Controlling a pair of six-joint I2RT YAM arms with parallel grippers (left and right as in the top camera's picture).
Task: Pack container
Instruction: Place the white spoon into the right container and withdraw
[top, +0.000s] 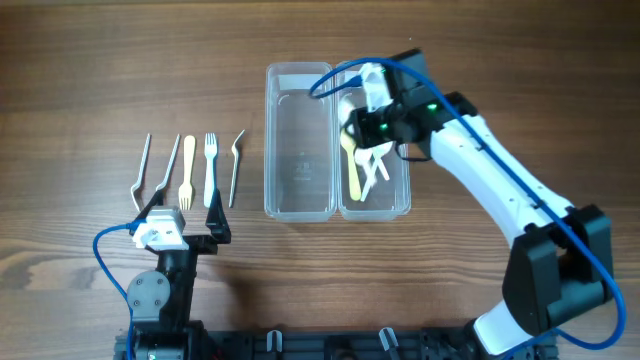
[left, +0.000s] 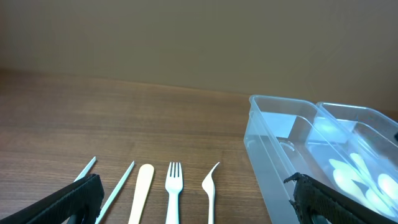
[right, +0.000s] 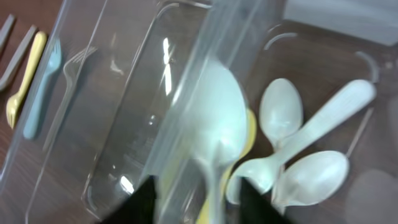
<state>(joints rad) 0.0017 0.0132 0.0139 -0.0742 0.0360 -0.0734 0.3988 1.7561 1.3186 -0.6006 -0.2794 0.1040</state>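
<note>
Two clear containers stand side by side. The left one (top: 272, 150) holds nothing; the right one (top: 404, 196) holds several white spoons (top: 377, 166) and a yellow one (top: 353, 175). My right gripper (top: 363, 128) hovers over the right container's left part, fingers apart (right: 196, 205). A blurred white spoon (right: 217, 124) lies between the fingers with gaps on both sides. My left gripper (top: 186, 232) is open and empty (left: 199, 208) just in front of a row of utensils: a yellow one (top: 187, 170), a white fork (top: 210, 165) and several pale ones (top: 236, 165).
In the left wrist view the fork (left: 174, 186) and yellow handle (left: 142, 193) lie between the fingers' span, and the containers (left: 267, 149) are to the right. A blue cable (top: 335, 78) loops over the containers.
</note>
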